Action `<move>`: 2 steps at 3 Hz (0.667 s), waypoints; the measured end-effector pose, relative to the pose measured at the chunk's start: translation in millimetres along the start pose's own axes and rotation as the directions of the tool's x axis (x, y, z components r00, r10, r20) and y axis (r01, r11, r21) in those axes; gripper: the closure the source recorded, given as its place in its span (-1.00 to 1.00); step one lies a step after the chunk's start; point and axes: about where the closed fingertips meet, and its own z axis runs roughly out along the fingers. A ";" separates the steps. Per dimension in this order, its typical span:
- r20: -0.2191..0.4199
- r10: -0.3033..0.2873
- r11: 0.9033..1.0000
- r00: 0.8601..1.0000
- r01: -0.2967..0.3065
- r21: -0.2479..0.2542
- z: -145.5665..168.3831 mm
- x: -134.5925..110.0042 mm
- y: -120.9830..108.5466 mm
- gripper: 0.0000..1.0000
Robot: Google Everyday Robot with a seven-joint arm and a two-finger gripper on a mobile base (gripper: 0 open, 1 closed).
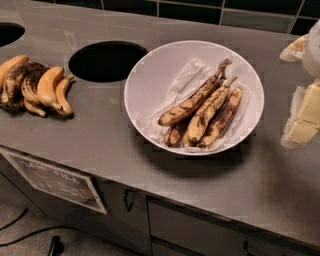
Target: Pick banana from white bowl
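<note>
Down front, a sign [55, 180] on the grey cabinets. Up on the steel counter [100, 140] sits the white bowl [145, 80], paper-lined. The banana [192, 102] lies inside it, leftmost of the pile: long, slim, dull yellow, brown-streaked, its withered stem pointing away. The gripper [306, 116] hangs at the right edge, beside the bowl; spread wide. Beyond are a round opening [106, 61] and dark tiles [190, 10].

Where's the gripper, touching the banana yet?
Apart. The camera view shows the gripper at the right edge, beyond the bowl's rim, with bare counter between it and the banana lying in the bowl.
</note>
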 end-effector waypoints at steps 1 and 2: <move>0.000 -0.001 1.000 1.000 0.001 0.000 0.0 -0.3 -0.1 -1.00; -0.007 -0.070 0.998 0.998 0.070 0.009 -2.4 -21.2 -4.7 -1.00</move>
